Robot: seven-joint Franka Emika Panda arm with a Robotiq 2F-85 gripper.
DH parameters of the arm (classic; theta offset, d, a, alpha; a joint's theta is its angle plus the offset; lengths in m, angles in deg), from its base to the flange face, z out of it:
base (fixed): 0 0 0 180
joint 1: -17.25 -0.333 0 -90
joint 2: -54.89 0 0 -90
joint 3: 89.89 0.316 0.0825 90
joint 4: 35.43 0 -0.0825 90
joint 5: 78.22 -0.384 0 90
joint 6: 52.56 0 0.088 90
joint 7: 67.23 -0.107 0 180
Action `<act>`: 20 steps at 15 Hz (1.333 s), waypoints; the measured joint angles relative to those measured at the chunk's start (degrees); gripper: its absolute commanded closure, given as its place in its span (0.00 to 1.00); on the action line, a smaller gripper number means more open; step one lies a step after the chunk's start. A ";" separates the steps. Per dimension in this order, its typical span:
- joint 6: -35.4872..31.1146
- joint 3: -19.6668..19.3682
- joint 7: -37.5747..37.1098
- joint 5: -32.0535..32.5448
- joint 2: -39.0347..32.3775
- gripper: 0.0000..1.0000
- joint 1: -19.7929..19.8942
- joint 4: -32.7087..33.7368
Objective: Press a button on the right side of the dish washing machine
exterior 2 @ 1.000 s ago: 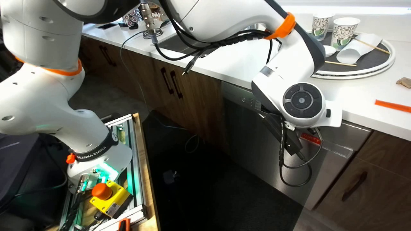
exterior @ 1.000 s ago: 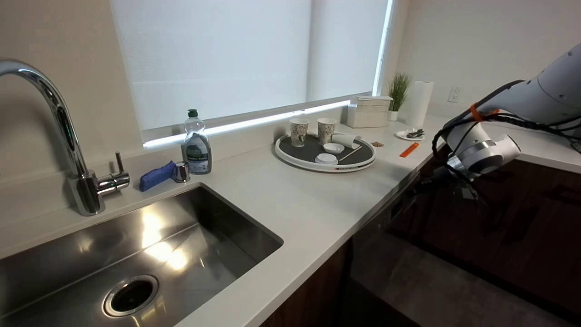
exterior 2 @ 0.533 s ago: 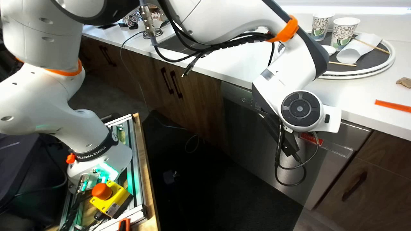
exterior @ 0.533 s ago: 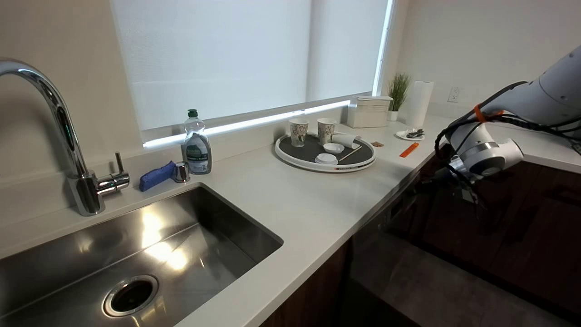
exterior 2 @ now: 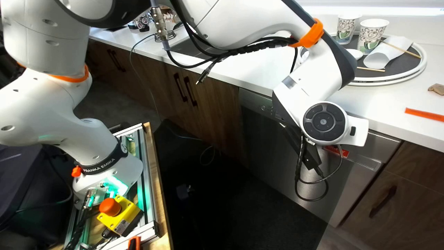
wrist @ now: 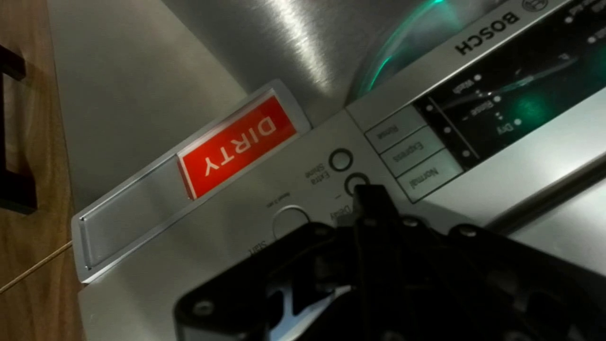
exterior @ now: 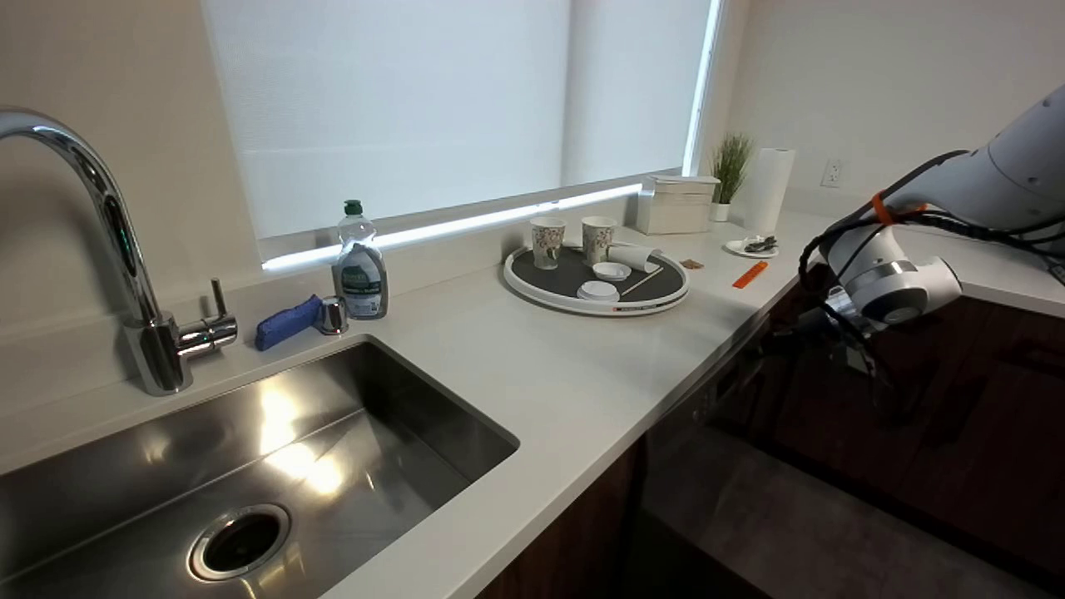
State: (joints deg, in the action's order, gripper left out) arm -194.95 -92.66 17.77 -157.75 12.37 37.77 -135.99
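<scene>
Tool (wrist: 371, 194) right at the buttons of the dish washing machine (exterior 2: 267, 156)

It's a narrow tool we have, closed right up, and its tip sits over a round button (wrist: 354, 179), covering part of the ring, the word Delay just beside it! Touching, or just short? From the wrist view, I cannot tell. Next along is the Extra Shine button (wrist: 341, 160), then the larger Start button (wrist: 288, 220), its lower edge behind the tool. And just beside that row, a bright red DIRTY sign (wrist: 239, 147).

Out to an exterior view: the dish washing machine stands under the counter (exterior 2: 386, 100), between brown cabinet doors (exterior 2: 215, 111) on the left and a brown cabinet front (exterior 2: 392, 177) on the right. The arm (exterior 2: 321, 74) spans from the left and bends down before it, hiding most of the tool.

Up top, in both exterior views, a round tray (exterior: 566, 304) carries paper cups (exterior: 549, 243), an orange strip (exterior: 750, 274) lying to its right. Near left in an exterior view: the steel sink (exterior: 374, 482), a soap bottle (exterior: 362, 279) upright beyond its far edge.
</scene>
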 measured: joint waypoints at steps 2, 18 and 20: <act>0.02 -0.02 -0.01 -0.08 -0.01 1.00 -0.01 0.00; 0.04 -0.50 0.03 -0.10 0.00 1.00 -0.43 0.00; -0.04 -1.03 0.11 0.12 0.06 1.00 -1.00 0.00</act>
State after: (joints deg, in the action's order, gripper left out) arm -194.99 -93.70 17.87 -157.63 12.43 36.77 -135.99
